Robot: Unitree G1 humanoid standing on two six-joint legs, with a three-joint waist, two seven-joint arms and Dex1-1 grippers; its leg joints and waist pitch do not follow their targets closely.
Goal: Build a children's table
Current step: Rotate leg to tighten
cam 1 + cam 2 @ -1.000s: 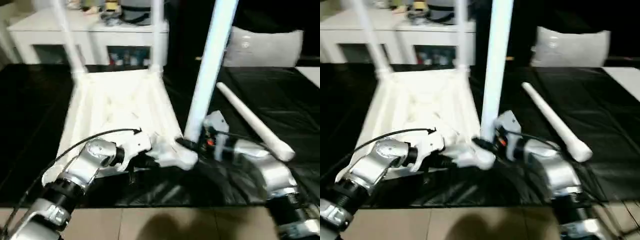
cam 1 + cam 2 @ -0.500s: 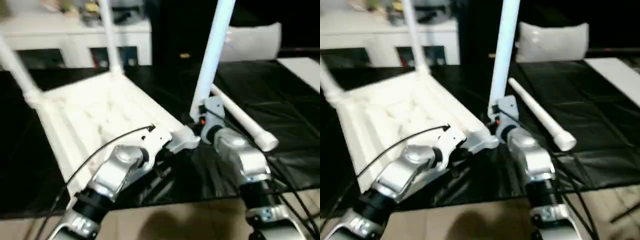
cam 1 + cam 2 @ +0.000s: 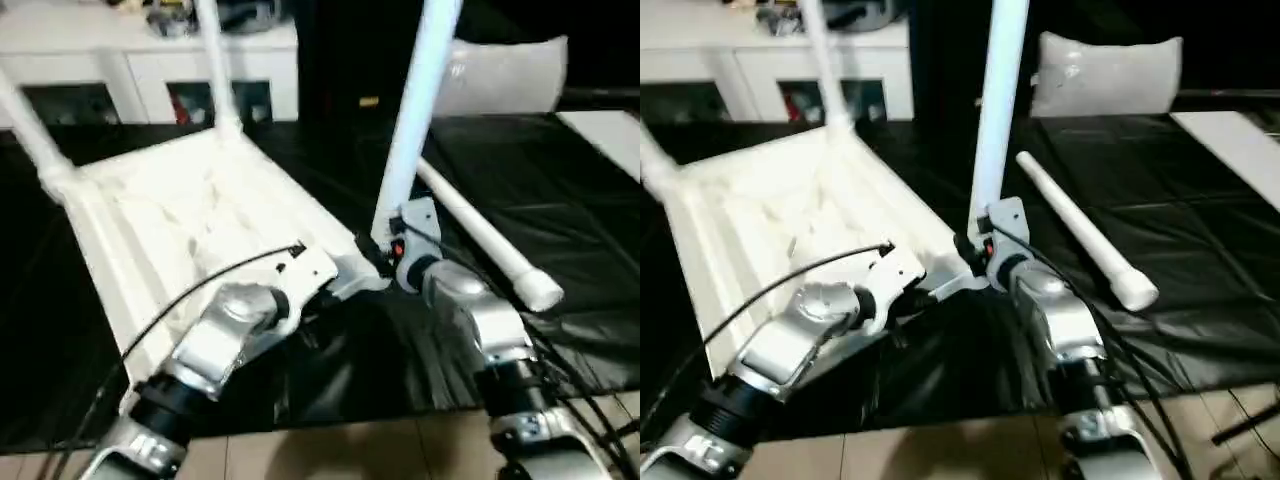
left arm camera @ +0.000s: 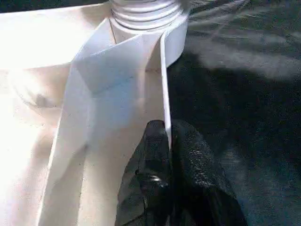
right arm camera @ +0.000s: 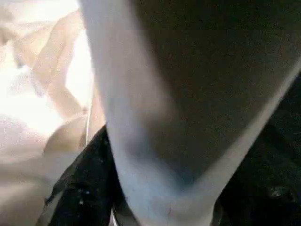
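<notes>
Here, left gripper pinching tabletop rim, right gripper around upright leg, grip unclear.

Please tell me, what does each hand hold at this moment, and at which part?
The left hand pinches the thin side wall of the table top near a corner socket. The right hand is around the upright leg near its base; a firm grip cannot be told.

- We see a black wrinkled plastic sheet spread underneath everything.
- We see a low white cabinet with open shelves at the back, small colourful objects inside.
- We see a grey-white cushion lying beyond the sheet's far edge.
</notes>
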